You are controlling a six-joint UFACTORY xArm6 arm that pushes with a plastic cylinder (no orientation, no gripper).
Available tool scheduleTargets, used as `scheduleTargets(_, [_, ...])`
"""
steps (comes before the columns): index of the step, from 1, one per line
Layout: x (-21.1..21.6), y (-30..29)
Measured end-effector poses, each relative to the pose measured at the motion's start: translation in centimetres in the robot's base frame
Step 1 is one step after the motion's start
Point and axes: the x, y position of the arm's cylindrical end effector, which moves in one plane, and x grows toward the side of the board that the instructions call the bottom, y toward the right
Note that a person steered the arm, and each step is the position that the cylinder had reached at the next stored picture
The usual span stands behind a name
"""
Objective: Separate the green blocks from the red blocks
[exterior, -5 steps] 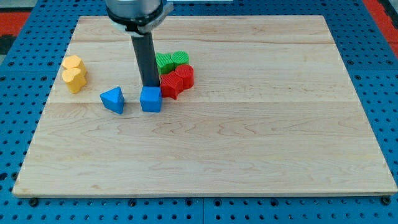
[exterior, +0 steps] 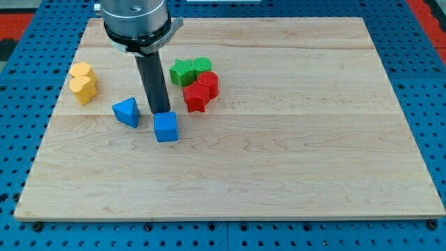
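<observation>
Two green blocks sit side by side above the board's middle: a green star-like block and a green round block. Two red blocks touch them from below: a red round block and a red star-shaped block. My tip stands at the upper edge of the blue cube, to the left of the red star block and clear of it. The rod hides nothing of the green or red blocks.
A blue triangular block lies left of my tip. Two yellow blocks sit stacked together near the board's left edge. The wooden board rests on a blue pegboard.
My tip has moved down and slightly left, and the blue cube has slid down the view, away from the red star block. The red star block has shifted slightly right; the other red and green blocks look almost unmoved.
</observation>
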Motion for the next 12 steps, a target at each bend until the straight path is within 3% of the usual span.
scheduleTargets(12, [-3.9,0.1])
